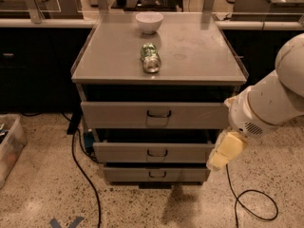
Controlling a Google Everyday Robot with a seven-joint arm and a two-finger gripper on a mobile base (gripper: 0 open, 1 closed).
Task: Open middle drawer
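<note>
A grey metal cabinet has three drawers. The middle drawer has a flat grey front with a small dark wire handle at its centre; a dark gap shows above it. The taller top drawer sits above it and the thin bottom drawer below. My gripper, cream-coloured on a white arm, hangs in front of the right end of the middle drawer front, well to the right of the handle and apart from it.
A white bowl and a green can lying on its side rest on the cabinet top. Black cables run on the floor left and right of the cabinet. A plastic bin stands at far left.
</note>
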